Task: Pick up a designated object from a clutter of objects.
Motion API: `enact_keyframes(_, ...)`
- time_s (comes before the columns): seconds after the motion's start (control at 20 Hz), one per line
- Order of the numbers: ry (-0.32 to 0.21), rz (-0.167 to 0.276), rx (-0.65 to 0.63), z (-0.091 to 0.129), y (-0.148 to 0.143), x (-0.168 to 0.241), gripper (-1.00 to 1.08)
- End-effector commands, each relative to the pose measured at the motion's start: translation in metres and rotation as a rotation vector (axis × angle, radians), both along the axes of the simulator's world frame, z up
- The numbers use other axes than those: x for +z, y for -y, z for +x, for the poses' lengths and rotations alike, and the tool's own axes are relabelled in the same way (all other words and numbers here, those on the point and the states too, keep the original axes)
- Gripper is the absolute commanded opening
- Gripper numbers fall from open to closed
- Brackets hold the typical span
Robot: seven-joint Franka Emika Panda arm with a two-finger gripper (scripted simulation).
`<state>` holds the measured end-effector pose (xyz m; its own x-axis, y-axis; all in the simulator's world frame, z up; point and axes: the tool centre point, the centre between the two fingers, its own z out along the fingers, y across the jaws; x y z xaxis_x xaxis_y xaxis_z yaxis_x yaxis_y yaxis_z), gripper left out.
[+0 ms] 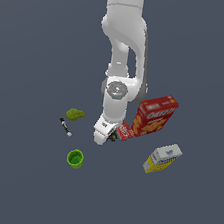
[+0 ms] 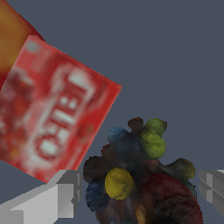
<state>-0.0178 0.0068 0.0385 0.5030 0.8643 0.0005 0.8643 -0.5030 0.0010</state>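
My hand (image 2: 138,192) was down low over the surface (image 1: 17,186), its two fingers (image 2: 61,199) spread apart with the dark lumpy thing (image 2: 140,179) sitting between them; I could not tell whether either pad was touching it. In the wrist view that lump was mostly black, with blue, yellowish, green and red knobs. It lay just beside the small red packet (image 2: 52,113), which lay flat with white lettering on its face. In the exterior view the lump (image 1: 113,137) only peeked out from under my wrist, near the middle of the surface, with the packet (image 1: 125,131) next to it and the big red cracker box (image 1: 155,116) touching or nearly touching the packet's far side. The yellow-and-white box (image 1: 162,158) lay apart, toward the exterior view's right. On the exterior view's left were the yellow-green lump (image 1: 75,114), the black-and-white marker (image 1: 65,127) near it, and the green cup (image 1: 75,158) standing upright, all clear of my hand.
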Motion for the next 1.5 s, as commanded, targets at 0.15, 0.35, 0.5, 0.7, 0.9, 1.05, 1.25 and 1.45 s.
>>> enact_keyframes(0.15,-0.001,0.000,0.000,0.000,0.000,-0.001,-1.00)
enact_keyframes(0.35,0.003,0.000,0.001,0.001,0.000,0.002,-1.00)
enact_keyframes(0.5,0.003,0.000,0.001,0.001,0.002,0.007,-1.00)
enact_keyframes(0.7,0.003,0.000,0.001,0.000,0.006,0.021,-1.00)
enact_keyframes(0.9,0.003,0.000,0.001,-0.001,0.013,0.043,-1.00)
enact_keyframes(1.05,0.003,0.000,0.001,-0.002,0.020,0.065,-1.00)
enact_keyframes(1.25,0.002,0.001,0.001,-0.004,0.031,0.100,-1.00)
enact_keyframes(1.45,0.002,0.001,0.001,-0.005,0.045,0.142,-1.00)
